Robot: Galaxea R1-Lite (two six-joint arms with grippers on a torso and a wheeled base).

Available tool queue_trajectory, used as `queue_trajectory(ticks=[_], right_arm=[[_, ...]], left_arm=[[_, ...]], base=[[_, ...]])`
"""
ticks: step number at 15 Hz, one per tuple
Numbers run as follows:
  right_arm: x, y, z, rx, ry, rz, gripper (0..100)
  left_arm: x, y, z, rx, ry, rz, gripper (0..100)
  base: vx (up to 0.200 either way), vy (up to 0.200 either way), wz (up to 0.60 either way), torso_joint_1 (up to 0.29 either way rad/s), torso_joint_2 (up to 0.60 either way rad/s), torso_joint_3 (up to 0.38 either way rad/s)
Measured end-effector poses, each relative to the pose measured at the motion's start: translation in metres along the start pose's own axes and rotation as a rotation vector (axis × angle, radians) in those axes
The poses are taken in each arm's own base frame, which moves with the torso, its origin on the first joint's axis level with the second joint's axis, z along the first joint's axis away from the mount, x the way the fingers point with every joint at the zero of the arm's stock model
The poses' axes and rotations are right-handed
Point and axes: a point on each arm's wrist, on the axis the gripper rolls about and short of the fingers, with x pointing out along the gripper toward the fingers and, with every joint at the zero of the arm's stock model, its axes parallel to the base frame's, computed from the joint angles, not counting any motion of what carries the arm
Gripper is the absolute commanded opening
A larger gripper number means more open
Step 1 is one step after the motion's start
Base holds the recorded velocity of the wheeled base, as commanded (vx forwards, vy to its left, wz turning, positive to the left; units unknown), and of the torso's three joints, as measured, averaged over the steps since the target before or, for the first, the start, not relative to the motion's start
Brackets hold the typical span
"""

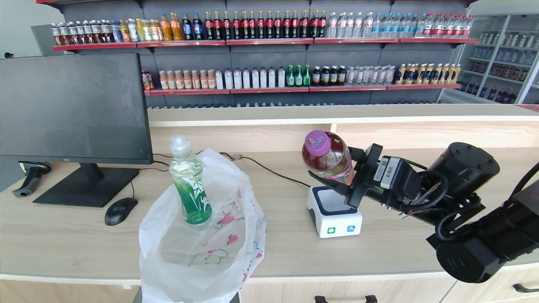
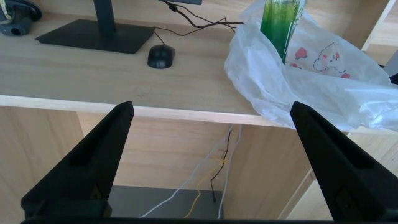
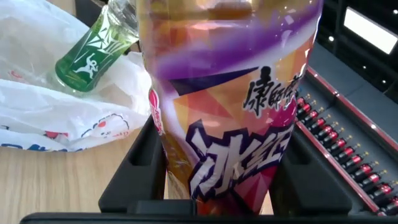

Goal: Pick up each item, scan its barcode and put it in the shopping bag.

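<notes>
Head view: right gripper (image 1: 332,167) clenched around a purple-capped bottle (image 1: 327,156) of reddish-brown drink, gripping it from both sides. Bottle tipped well over, cap pointing toward the robot's left and slightly up, held directly over the white barcode scanner (image 1: 334,216) with its dark blue top, close to it; contact impossible to judge. Barcode scanner sitting on the pale wooden counter (image 1: 379,248), right of centre, with a black cable (image 1: 273,172) running from behind it toward the monitor (image 1: 71,107). Left of the barcode scanner, a translucent white shopping bag (image 1: 202,252) with small red prints, mouth open, draped over the near edge of the counter. Inside its mouth, a green-labelled bottle (image 1: 190,185) with a clear cap, standing upright. Further left, a black mouse (image 1: 121,210) beside the monitor's base, and a handheld scanner (image 1: 29,179) at the far left end. Behind the counter, shelves (image 1: 269,41) lined with drink bottles. Right wrist view: purple and orange wrapper of the gripped bottle up close, dark fingers (image 3: 140,168) pressed against both sides, green-labelled bottle and shopping bag beyond. Left wrist view: left gripper (image 2: 214,168) released, fingers spread wide apart, low in front of the counter's near edge, facing the shopping bag and the mouse.
</notes>
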Motion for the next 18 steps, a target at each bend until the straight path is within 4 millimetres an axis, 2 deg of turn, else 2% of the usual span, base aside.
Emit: queue_trajectory(ticks=[2,4,12,18], right_arm=[[-0.009,-0.002,-0.008,-0.034,0.040,-0.008,0],[-0.009,-0.001,-0.010,-0.022,0.047,-0.007,0],[0.004,0.009,-0.011,0.003,0.018,0.021,0],[0.005,0.014,-0.026,-0.109,0.089,-0.008,0]], left_arm=[[0.000,0.000,0.000,0.000,0.000,0.000,100],[0.000,0.000,0.000,0.000,0.000,0.001,100],[0.000,0.000,0.000,0.000,0.000,0.001,100],[0.000,0.000,0.000,0.000,0.000,0.000,100]], base=[[0.000,0.000,0.00,0.000,0.00,0.000],[0.000,0.000,0.00,0.000,0.00,0.000],[0.000,0.000,0.00,0.000,0.00,0.000],[0.000,0.000,0.00,0.000,0.00,0.000]])
